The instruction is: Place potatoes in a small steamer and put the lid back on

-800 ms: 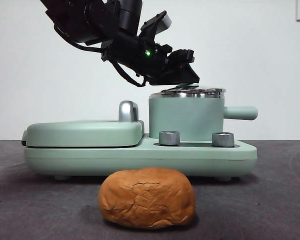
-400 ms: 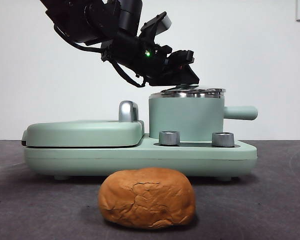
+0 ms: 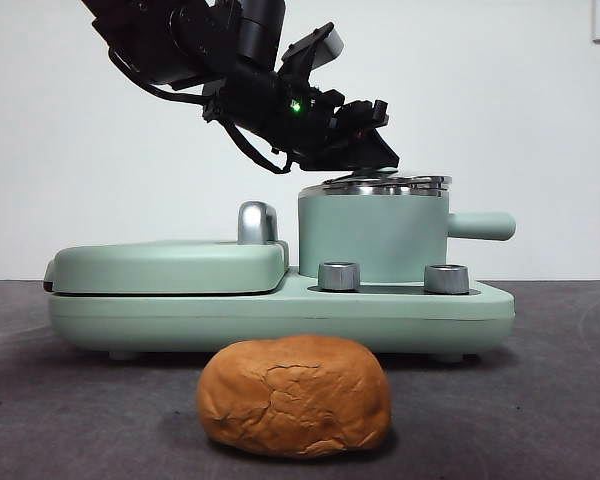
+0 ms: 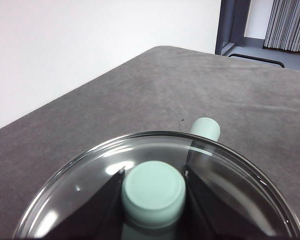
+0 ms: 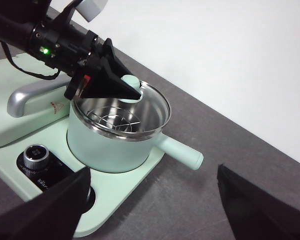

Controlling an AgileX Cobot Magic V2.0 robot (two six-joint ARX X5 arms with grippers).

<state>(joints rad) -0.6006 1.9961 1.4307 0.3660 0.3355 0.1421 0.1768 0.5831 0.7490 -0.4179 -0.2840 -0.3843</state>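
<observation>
The bread roll [image 3: 295, 395], an orange-brown cracked lump, lies on the dark table in front of the appliance. The small steamer [image 3: 372, 238] is a mint-green pot with a side handle [image 3: 480, 226], standing on the right of the base. Its glass lid [image 3: 385, 184] rests on the steel rim. My left gripper [image 3: 370, 160] reaches down from the upper left, and its jaws are shut on the lid's green knob [image 4: 153, 192]. In the right wrist view a steel rack shows through the lid [image 5: 132, 82] inside the steamer [image 5: 105, 145]. My right gripper [image 5: 152, 170] hangs open above the table, apart from the pot.
A flat mint-green griddle cover [image 3: 170, 265] with a chrome handle [image 3: 257, 222] fills the left of the base. Two steel dials [image 3: 339, 276] [image 3: 446, 278] sit on the base's front. A white wall stands close behind.
</observation>
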